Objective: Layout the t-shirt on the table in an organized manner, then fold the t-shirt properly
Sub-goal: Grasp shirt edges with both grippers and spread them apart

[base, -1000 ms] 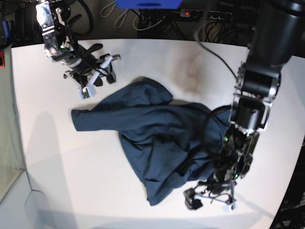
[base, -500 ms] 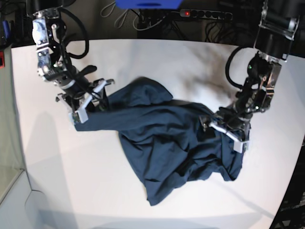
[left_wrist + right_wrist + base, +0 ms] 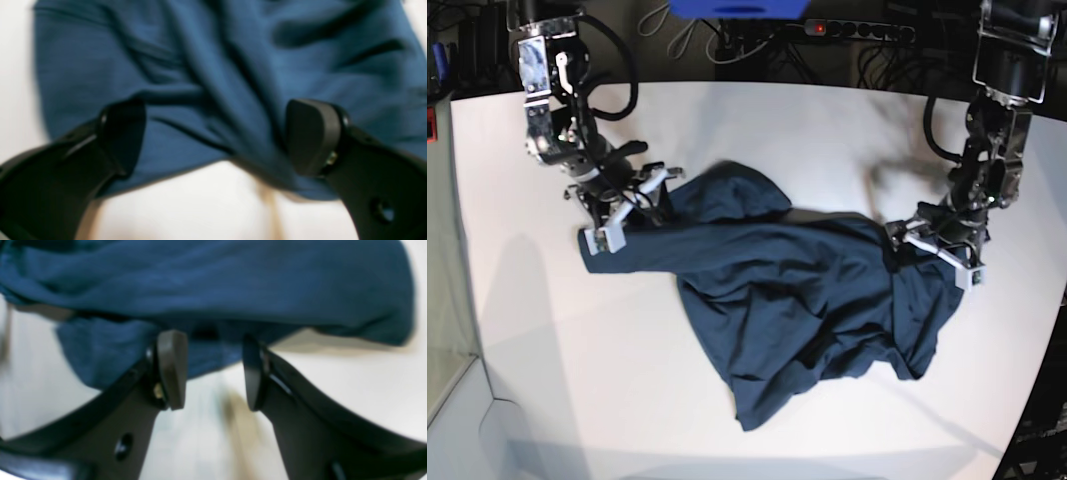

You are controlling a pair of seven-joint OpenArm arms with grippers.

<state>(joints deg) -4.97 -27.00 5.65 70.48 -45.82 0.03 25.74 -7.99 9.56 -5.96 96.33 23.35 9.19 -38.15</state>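
Both arms have closed in on the t-shirt (image 3: 797,300), crumpled mid-tabletop (image 3: 557,380). Left end effector (image 3: 220,136) and right end effector (image 3: 208,370) straddle its edges, released. Soft, limp cloth; hems look the best hold.

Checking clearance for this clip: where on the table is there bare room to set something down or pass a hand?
The table is bare left of and in front of the t-shirt, and along the far edge between the arms. It is crowded at the shirt's left tip, where the right pincer sits, and at its right edge by the left pincer.
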